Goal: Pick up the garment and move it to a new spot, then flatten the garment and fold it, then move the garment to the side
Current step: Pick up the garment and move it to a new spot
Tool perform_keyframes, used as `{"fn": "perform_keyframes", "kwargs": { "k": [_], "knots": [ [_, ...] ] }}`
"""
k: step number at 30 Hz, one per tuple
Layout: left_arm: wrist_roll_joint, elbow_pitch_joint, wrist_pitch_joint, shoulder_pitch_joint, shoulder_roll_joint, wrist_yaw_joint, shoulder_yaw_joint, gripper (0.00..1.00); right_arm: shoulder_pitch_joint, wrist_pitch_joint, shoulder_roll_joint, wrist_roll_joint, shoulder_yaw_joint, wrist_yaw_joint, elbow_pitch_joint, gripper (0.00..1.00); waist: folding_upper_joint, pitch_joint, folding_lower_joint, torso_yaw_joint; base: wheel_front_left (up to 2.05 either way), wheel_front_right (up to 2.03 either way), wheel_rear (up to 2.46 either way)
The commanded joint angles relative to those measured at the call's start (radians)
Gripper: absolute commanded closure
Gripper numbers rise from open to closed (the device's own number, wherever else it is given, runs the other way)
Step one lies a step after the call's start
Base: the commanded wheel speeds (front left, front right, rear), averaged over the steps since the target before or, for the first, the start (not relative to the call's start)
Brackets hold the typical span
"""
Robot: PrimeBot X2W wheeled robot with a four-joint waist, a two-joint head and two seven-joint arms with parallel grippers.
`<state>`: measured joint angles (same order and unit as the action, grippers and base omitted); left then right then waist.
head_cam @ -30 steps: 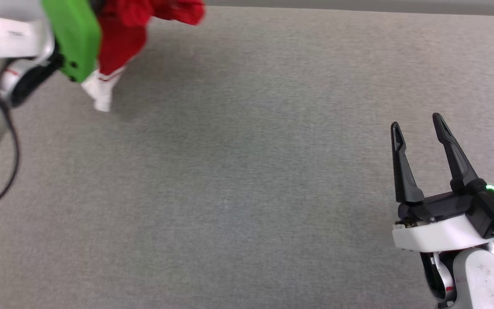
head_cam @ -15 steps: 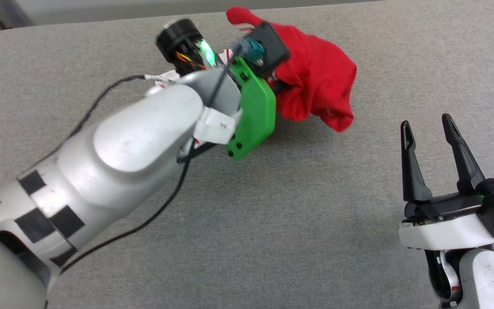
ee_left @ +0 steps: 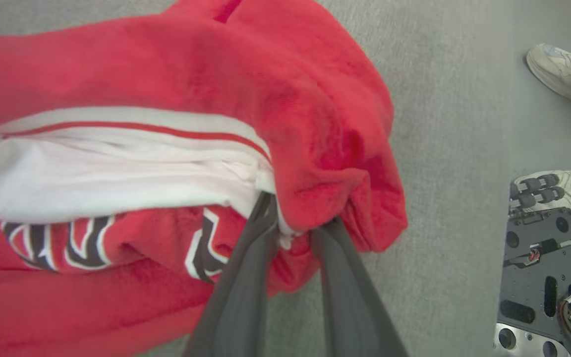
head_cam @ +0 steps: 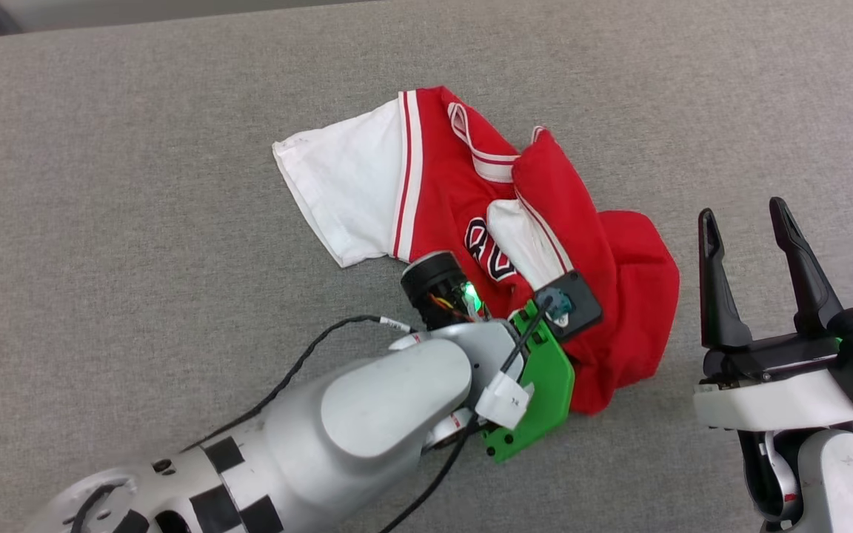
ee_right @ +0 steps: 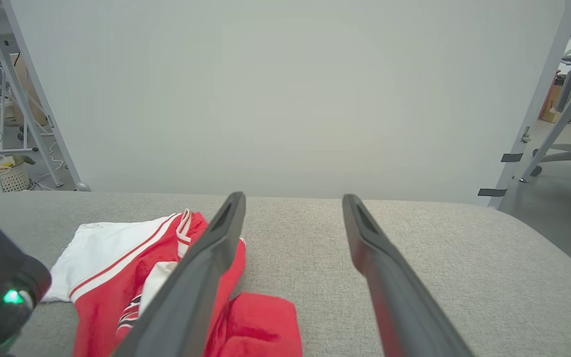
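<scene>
the grey tabletop (head_cam: 138,222) carries the red jersey (head_cam: 441,185), crumpled mid-surface. the left hand (ee_left: 298,218) is clamped on its near fold; the right hand (head_cam: 741,209), fingers apart, hangs empty just right. dragging by that single pinch could bunch it tighter.

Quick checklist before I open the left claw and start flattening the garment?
1. Is the garment lying on the grey surface: ok.
2. Is the left claw gripping: ok, shut on a red fold beside the lettering.
3. Is the right claw ready: ok, open and apart from the cloth.
4. Is the cloth flat: not ok, bunched, with only one white sleeve spread.
5. Are the person's shoes clear of the robot: cannot tell.
</scene>
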<state>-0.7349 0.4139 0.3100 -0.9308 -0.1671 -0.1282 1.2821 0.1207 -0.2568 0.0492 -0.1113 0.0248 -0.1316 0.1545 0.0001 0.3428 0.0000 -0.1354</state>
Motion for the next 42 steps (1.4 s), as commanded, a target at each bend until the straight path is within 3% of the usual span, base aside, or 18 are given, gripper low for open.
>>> {"fn": "perform_keyframes", "kwargs": {
  "k": [1, 5, 6, 7, 14, 19, 27, 34, 42],
  "knots": [
    [0.021, 0.009, 0.010, 0.030, 0.004, -0.002, -0.002, 1.00, 0.005, -0.005, 0.001, -0.011, 0.001, 0.001, -0.004, 0.00, -0.0001, 0.003, 0.0000, 0.002, 0.00, 0.00, 0.00],
    [0.049, 0.036, -0.014, 0.058, 0.006, -0.002, -0.002, 1.00, 0.006, -0.005, 0.001, -0.011, 0.002, 0.001, -0.009, 0.00, -0.0001, -0.002, 0.0000, 0.009, 0.00, 0.00, 0.00],
    [0.055, 0.047, -0.045, 0.055, 0.008, -0.002, -0.002, 0.71, 0.003, -0.005, 0.001, -0.012, -0.001, 0.001, -0.011, 0.00, -0.0001, -0.009, 0.0000, 0.014, 0.00, 0.00, 0.00],
    [0.061, 0.056, -0.078, 0.049, 0.011, -0.002, -0.002, 0.00, -0.001, -0.005, 0.001, -0.013, -0.003, 0.001, -0.013, 0.00, -0.0001, -0.015, 0.0000, 0.017, 0.00, 0.00, 0.00],
    [0.043, 0.152, -0.404, 0.009, 0.059, 0.002, -0.045, 0.00, -0.045, -0.005, 0.001, -0.006, -0.013, 0.001, -0.031, 0.00, -0.0001, -0.096, 0.0000, 0.058, 0.00, 0.00, 0.00],
    [0.045, 0.196, -0.537, 0.016, 0.076, 0.059, -0.111, 0.00, -0.079, -0.005, 0.001, 0.002, -0.023, 0.001, -0.036, 0.00, -0.0001, -0.154, 0.0000, 0.094, 0.00, 0.00, 0.00],
    [0.089, 0.145, -0.571, 0.090, 0.011, 0.165, -0.248, 0.00, -0.121, -0.005, 0.001, 0.010, -0.036, 0.001, -0.043, 0.00, -0.0001, -0.204, 0.0000, 0.139, 0.00, 0.00, 0.00],
    [0.144, 0.053, -0.571, 0.245, -0.087, 0.219, -0.383, 0.00, -0.143, -0.005, 0.001, 0.007, -0.039, 0.001, -0.046, 0.00, -0.0001, -0.232, 0.0000, 0.156, 0.00, 0.00, 0.00],
    [0.209, -0.072, -0.572, 0.455, -0.184, 0.299, -0.627, 0.00, -0.165, -0.005, 0.001, 0.008, -0.040, 0.001, -0.046, 0.00, -0.0001, -0.263, 0.0000, 0.158, 0.00, 0.00, 0.00]
  ]
}}
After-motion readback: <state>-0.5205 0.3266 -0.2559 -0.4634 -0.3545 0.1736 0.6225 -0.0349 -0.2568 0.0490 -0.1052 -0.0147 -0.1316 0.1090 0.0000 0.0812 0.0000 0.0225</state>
